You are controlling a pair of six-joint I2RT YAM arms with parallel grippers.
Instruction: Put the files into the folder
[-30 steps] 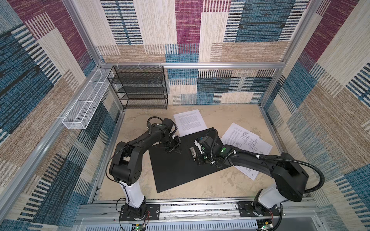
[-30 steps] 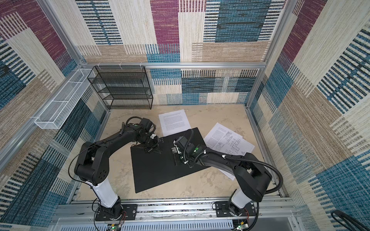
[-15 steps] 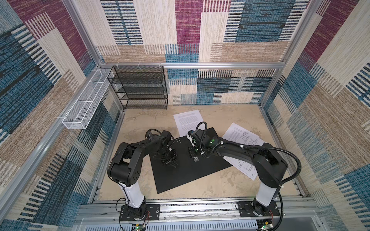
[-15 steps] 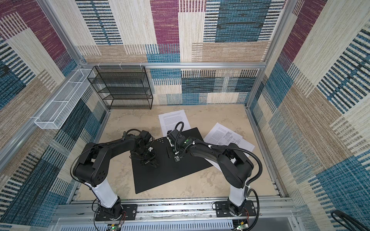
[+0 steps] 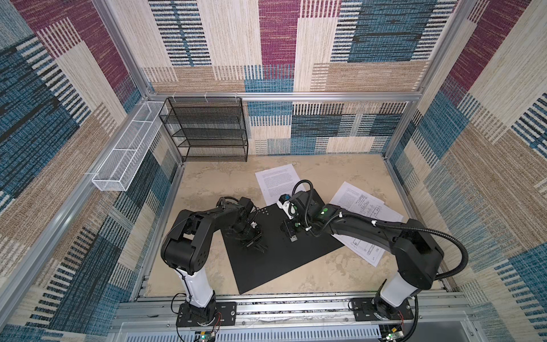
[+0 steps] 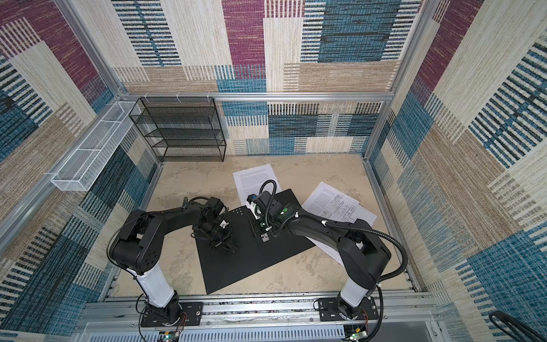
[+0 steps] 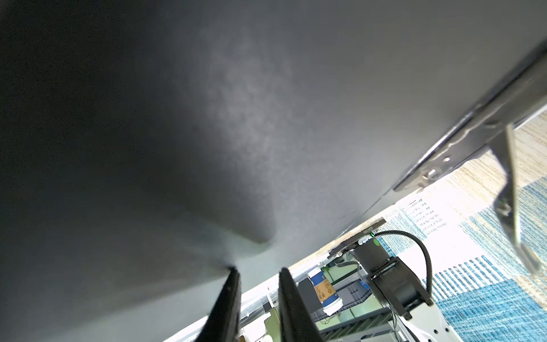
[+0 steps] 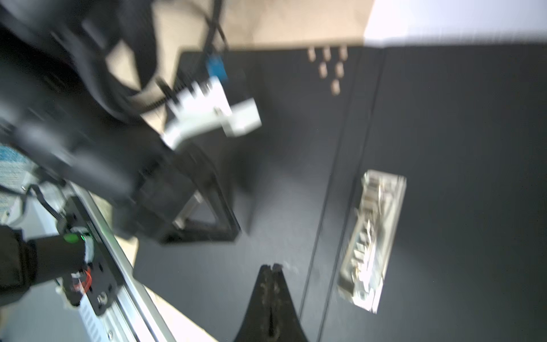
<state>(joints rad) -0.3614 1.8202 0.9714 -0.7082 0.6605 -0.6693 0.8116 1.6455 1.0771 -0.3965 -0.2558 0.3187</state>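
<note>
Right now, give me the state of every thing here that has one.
Folder: open, lying flat, black inside up, no paper in it.
Clip: on the fold, holding nothing.
Text sheet: flat on the table, outside the folder.
Drawing sheets: flat on the table, partly under the right arm.
Left gripper: open, empty, over the folder.
Right gripper: shut, empty, beside the clip.

1. The folder (image 5: 275,254) shows a matt black inside, smooth and card-like, with a faint fine grain in the left wrist view.
2. On the folder's spine fold, the clip (image 8: 371,242) is bare bright metal, glossy and glinting.
3. The files (image 5: 276,183) beside the folder are thin white paper, matt, with black print.
4. The tabletop (image 5: 207,189) under the folder is beige, mottled like stone, and dull.
5. Beyond the folder, the rack (image 5: 207,130) is black wire mesh, and the walls (image 5: 266,44) look like coarse woven cloth.
</note>
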